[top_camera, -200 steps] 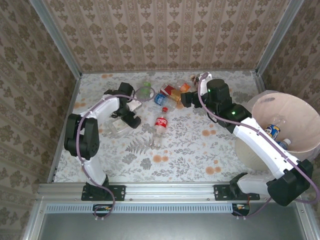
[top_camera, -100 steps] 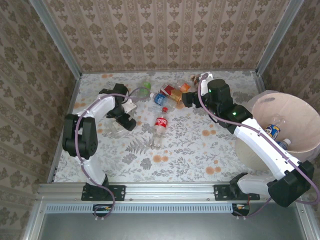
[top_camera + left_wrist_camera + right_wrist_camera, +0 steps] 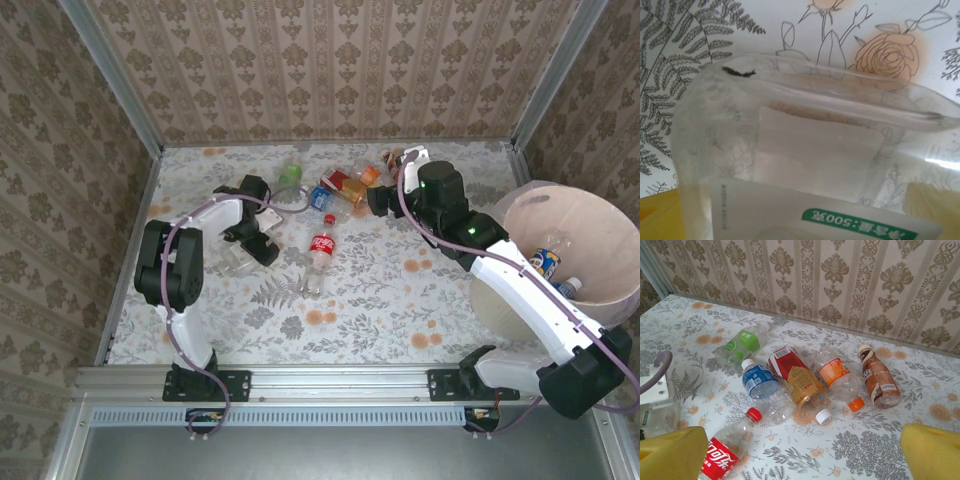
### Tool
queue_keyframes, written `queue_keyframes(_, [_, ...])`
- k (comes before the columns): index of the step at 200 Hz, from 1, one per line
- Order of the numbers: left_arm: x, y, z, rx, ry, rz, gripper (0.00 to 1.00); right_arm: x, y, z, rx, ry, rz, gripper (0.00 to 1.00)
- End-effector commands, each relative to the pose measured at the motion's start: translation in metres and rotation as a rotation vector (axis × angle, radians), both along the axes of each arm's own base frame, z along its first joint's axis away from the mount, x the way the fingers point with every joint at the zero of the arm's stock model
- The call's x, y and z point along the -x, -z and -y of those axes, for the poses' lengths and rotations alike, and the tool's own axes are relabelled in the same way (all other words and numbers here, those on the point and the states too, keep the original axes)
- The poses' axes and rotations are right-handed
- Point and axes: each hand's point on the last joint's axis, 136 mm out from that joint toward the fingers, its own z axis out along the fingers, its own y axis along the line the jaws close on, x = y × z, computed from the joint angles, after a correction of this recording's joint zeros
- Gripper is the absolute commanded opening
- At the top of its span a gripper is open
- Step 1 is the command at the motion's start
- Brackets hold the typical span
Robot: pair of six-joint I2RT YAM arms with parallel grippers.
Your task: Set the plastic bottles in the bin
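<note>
A clear bottle [image 3: 805, 150] with a white label lies on the flowered table, right under my left gripper [image 3: 252, 244]. Its yellow fingers [image 3: 657, 215] stand wide on either side of the bottle, open. In the top view this bottle [image 3: 233, 260] sits at the left. A Coca-Cola bottle [image 3: 321, 250] lies mid-table. Several more bottles lie near the back wall: green [image 3: 740, 346], blue [image 3: 762, 385], red-gold [image 3: 797, 377], orange [image 3: 836, 374], brown [image 3: 877, 380]. My right gripper [image 3: 805, 460] hovers open just in front of them. The bin [image 3: 600, 215] stands far right.
Two bottles [image 3: 547, 262] lie inside the bin. Patterned walls close the table at the back and both sides. The left arm's white wrist and cable [image 3: 655, 385] show at the left of the right wrist view. Bare tablecloth [image 3: 380, 300] stretches across the front.
My left arm has shifted its wrist and settled lower over the clear bottle. The right gripper has stayed still near the cluster of bottles.
</note>
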Motion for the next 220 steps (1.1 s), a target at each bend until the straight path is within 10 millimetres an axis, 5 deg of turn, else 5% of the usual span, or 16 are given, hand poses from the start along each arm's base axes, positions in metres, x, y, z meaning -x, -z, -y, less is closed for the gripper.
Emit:
queue_keyframes(1, [0.005,0.005,-0.001,-0.009,-0.038,-0.018,0.92,0.003,0.001,0.002,0.025,0.006,0.001,1.00])
queue_keyframes(23, [0.001,0.002,0.001,0.002,-0.073,-0.014,0.86,0.003,0.000,0.002,0.027,0.001,0.001,1.00])
queue_keyframes(47, [-0.016,-0.024,0.009,0.080,-0.136,0.089,0.78,0.004,0.002,-0.002,0.008,-0.013,-0.010,1.00])
queue_keyframes(77, [-0.035,-0.076,0.013,0.228,-0.271,0.262,0.74,0.008,0.000,-0.021,-0.106,-0.083,-0.014,1.00])
queue_keyframes(149, [-0.053,-0.212,0.063,0.816,-0.576,0.536,0.69,0.014,-0.009,-0.095,-0.317,-0.299,0.054,1.00])
queue_keyframes(205, [-0.047,-0.243,0.082,1.031,-0.778,0.557,0.66,0.019,0.012,-0.152,-0.317,-0.438,0.073,1.00])
queue_keyframes(220, [-0.040,-0.245,0.097,1.057,-0.779,0.524,0.65,0.017,0.031,-0.171,-0.282,-0.481,0.063,1.00])
